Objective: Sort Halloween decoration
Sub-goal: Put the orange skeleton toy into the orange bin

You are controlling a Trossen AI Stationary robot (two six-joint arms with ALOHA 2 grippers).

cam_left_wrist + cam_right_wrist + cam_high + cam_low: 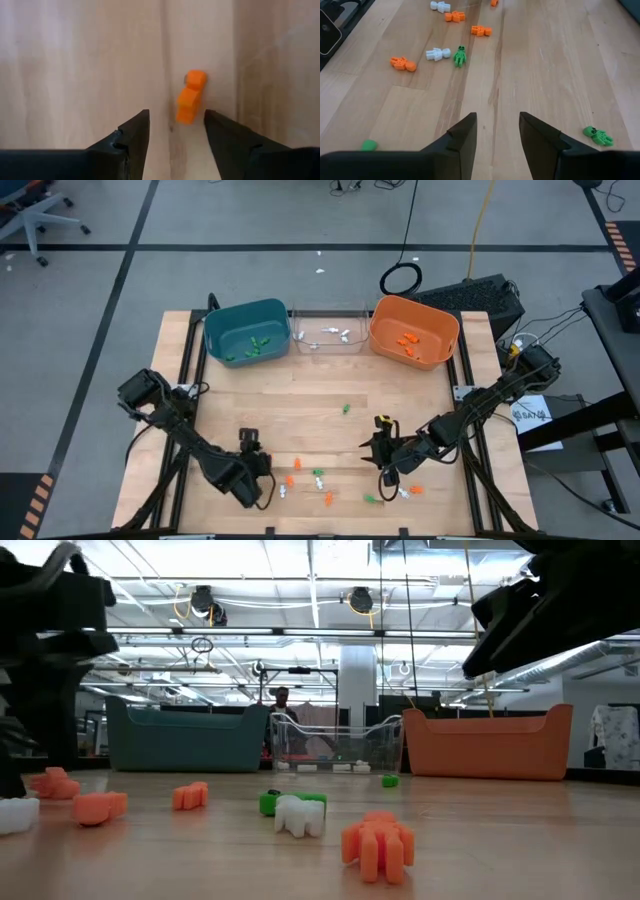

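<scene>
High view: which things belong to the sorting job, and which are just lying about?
Job:
- loose trinkets on the table
- teal bin
- clear bin
- orange bin
- left gripper, open
- right gripper, open

Lying about:
- cable loop on floor
- office chair

far edge: teal bin (246, 332), clear bin (327, 332) and orange bin (413, 332) stand side by side in a row, walling off the back of the table (320, 395)
middle: bare wood between the bins and the arms, with only one green trinket (346, 409) lying there
near strip: scattered trinkets (318, 480) litter the boards between the two grippers
left gripper (262, 477): low at the near left, jaws apart, an orange trinket (190, 97) lying just ahead of the gap
right gripper (378, 445): near right, jaws apart, clear wood straight ahead between its fingers (462, 135)
sides: both arms slant in from the table's outer edges
</scene>
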